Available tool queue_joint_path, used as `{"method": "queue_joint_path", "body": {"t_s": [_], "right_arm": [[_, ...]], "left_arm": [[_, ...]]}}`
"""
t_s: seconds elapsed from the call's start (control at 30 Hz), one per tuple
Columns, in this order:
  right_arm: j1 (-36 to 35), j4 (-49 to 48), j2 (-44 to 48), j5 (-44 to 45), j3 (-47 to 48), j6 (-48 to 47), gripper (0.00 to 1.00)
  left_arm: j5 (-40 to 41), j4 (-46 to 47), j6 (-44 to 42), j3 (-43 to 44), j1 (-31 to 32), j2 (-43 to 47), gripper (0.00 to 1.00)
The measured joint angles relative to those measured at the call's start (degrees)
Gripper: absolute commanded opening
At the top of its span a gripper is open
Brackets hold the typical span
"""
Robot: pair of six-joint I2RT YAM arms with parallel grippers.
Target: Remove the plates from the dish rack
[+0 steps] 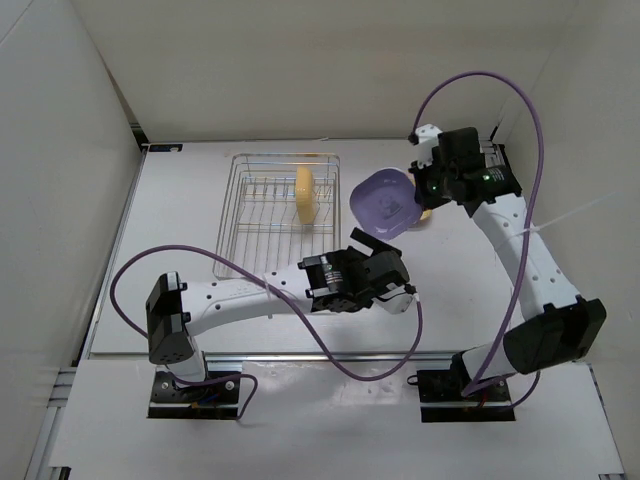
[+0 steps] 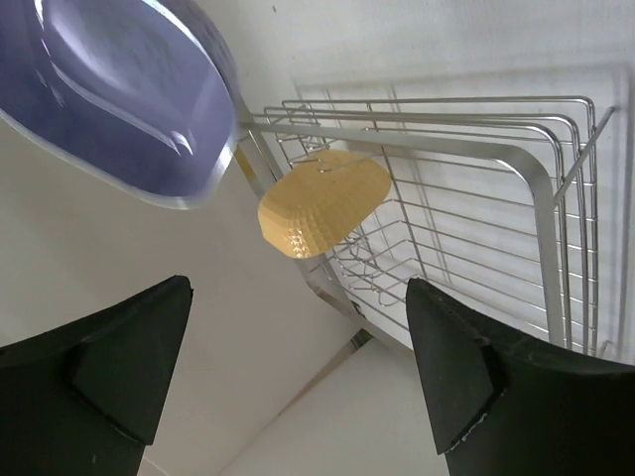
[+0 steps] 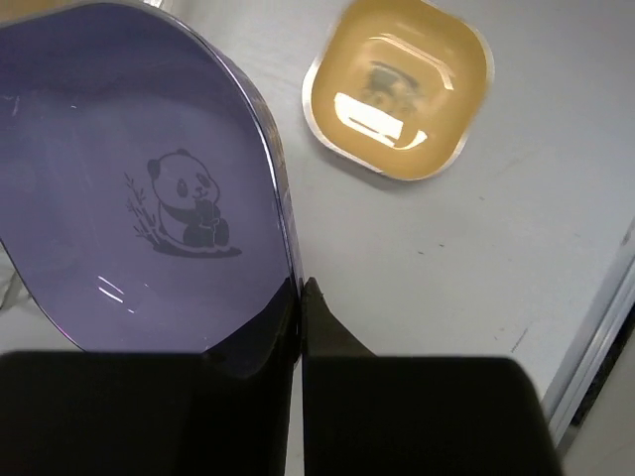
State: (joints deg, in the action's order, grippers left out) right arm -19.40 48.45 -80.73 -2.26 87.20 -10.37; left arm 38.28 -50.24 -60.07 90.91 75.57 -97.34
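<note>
My right gripper [image 1: 420,192] is shut on the rim of the purple plate [image 1: 385,203] and holds it tilted above the table, right of the dish rack [image 1: 262,215]. In the right wrist view the fingertips [image 3: 301,290] pinch the edge of the purple plate [image 3: 149,198], which has a panda print. A yellow plate [image 3: 399,89] lies flat on the table beyond it, and a sliver of it shows in the top view [image 1: 426,214]. Another yellow plate [image 1: 306,195] stands on edge in the rack. My left gripper [image 1: 385,262] is open and empty, just below the purple plate. No tan-pink plate shows.
In the left wrist view, the left gripper [image 2: 298,367] looks past the purple plate [image 2: 109,89] to the standing yellow plate [image 2: 322,203] and the rack's wire corner [image 2: 526,178]. White walls close in at the left, back and right. The right table edge [image 3: 595,327] is near.
</note>
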Motion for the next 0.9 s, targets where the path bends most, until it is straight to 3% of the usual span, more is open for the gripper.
{"method": "queue_joint_path", "body": {"t_s": [0.2,0.4,0.53,0.73,0.9], "right_arm": [[9.3,-5.7,-8.2,3.5,1.1,7.3,0.01],[15.0,-7.5,-20.6,0.6,6.1,11.6,0.01],[17.6,-8.2,-27.6,-2.8,9.5,14.7,0.01],[19.0,-9.2,-32.8,-5.6,12.5,18.1,0.01],[18.9,-10.1,-34.8,-6.6,13.6,20.2,0.01]], "left_arm": [[0.4,-0.6,2.6,3.6,-5.2,0.0,1.00],[0.2,-1.0,13.4,28.4,-21.5,-4.6,1.00],[-1.2,-1.6,23.4,34.5,-30.8,-5.0,1.00],[-15.3,-6.1,38.1,33.5,-42.1,-4.5,1.00],[-27.5,-9.8,45.1,36.9,-50.2,-4.9,1.00]]}}
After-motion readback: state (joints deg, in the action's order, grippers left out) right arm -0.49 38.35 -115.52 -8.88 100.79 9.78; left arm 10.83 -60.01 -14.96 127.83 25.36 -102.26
